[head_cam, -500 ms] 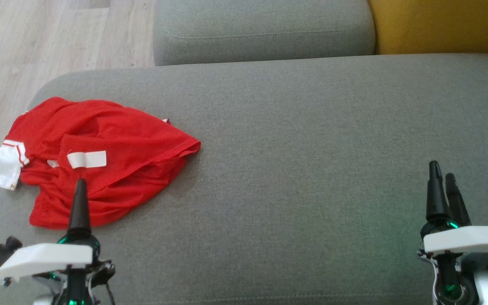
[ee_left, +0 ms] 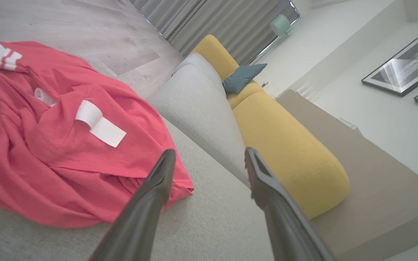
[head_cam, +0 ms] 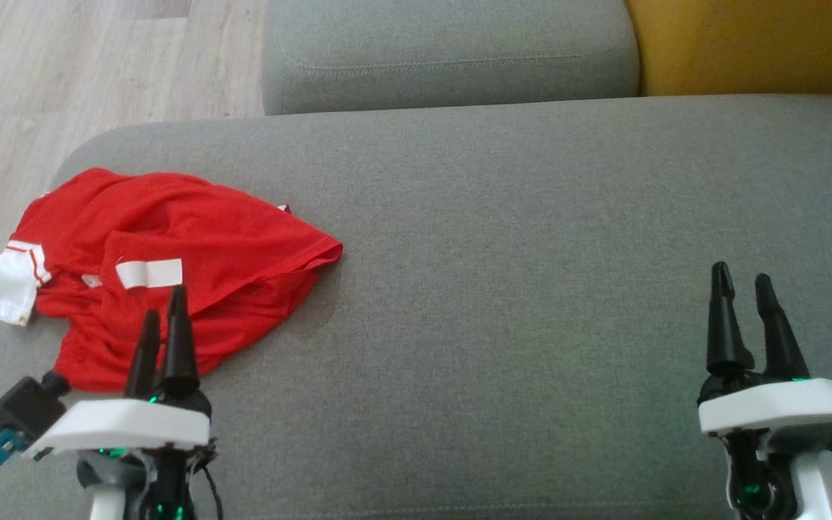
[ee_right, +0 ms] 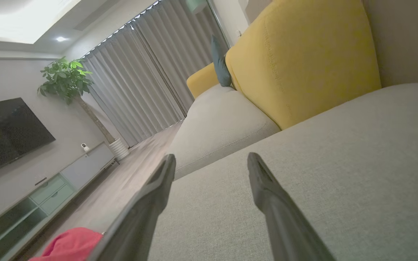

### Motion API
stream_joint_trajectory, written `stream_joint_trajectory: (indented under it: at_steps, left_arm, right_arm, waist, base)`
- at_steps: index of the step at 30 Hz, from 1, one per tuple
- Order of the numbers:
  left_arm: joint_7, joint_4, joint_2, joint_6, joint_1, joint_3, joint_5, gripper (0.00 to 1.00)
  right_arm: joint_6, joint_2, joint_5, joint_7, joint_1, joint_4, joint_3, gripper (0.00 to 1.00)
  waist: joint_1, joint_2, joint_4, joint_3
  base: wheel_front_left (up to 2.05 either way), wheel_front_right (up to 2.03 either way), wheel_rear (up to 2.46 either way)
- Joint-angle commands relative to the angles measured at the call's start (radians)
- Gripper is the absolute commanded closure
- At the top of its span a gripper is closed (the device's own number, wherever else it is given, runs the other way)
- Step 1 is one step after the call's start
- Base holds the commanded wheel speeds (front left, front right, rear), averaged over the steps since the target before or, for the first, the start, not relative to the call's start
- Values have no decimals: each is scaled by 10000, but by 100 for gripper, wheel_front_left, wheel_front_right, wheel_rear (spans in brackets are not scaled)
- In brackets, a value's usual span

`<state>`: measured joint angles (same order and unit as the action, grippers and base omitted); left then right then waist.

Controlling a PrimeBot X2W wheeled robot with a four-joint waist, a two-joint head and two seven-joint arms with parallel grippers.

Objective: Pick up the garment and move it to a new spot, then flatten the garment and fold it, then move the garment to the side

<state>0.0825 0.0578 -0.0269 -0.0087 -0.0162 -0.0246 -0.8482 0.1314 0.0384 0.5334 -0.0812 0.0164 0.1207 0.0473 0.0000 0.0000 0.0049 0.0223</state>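
In the head view the left claw (head_cam: 163, 303) has turned and edged toward the red shirt (head_cam: 192, 238). Its tips are now over the near hem, spread wide and empty, but still high, so the pickup isn't close yet. The right claw (head_cam: 740, 273), equally wide and empty, hovers well apart over the grey sofa seat (head_cam: 531, 253). The left wrist view shows the shirt crumpled at the seat's left end, white label (ee_left: 100, 125) up. The right wrist view catches a red corner of it.

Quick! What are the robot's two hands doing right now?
Left gripper: open, holding nothing, by the red garment.
Right gripper: open, holding nothing.
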Motion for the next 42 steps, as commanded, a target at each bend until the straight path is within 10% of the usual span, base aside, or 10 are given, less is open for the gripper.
stream_joint_trajectory:
  at_steps: [1,33,42]
  left_arm:
    - [160,-470,-141,80,394,37,514,0]
    - [1066,-51,-1283,1765,530,-2823,5965,0]
    - [1329,-388,-1015,2161,364,-2707,5783,0]
  right_arm:
    - [-4,73,-506,-160,493,-437,-175,0]
    - [-6,98,-4776,-1074,146,120,-689,0]
    - [-7,105,-3981,-1338,111,311,-774,0]
  waist:
    - [0,0,-9,14]
    - [0,0,-19,80]
    - [0,0,-16,127]
  base:
    - [0,0,0]
    - [0,0,0]
    - [0,0,0]
